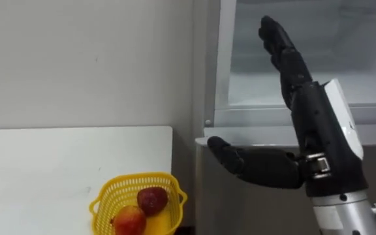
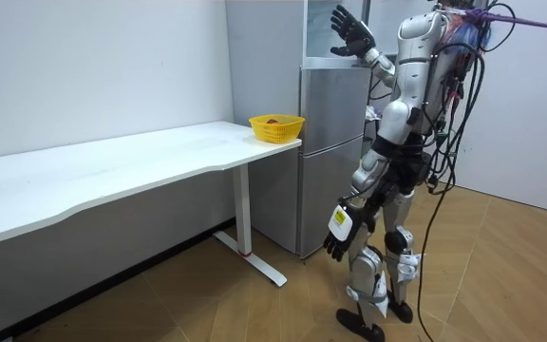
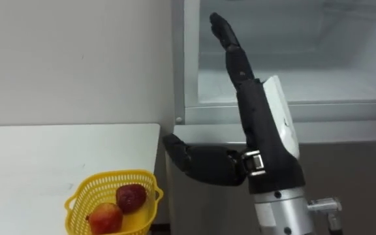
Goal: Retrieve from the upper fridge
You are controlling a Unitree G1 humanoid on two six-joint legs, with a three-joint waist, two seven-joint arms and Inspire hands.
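Note:
The upper fridge compartment (image 1: 351, 46) stands open, with a bare white inside and a pale shelf (image 3: 331, 81). My right hand (image 1: 309, 117) is raised in front of that opening. It is open, fingers straight and pointing up, thumb stretched out to the left, and it holds nothing. In the room view this hand (image 2: 349, 38) is up at the top of the grey fridge (image 2: 330, 142), and I stand upright close before it. My left hand (image 2: 340, 233) hangs by my thigh, fingers relaxed and empty.
A yellow basket (image 1: 129, 181) sits on the near corner of the white table (image 1: 44, 170), just left of the fridge. In it lie a dark red fruit (image 1: 152, 199) and a red-orange fruit (image 1: 129, 220). A plain wall rises behind the table.

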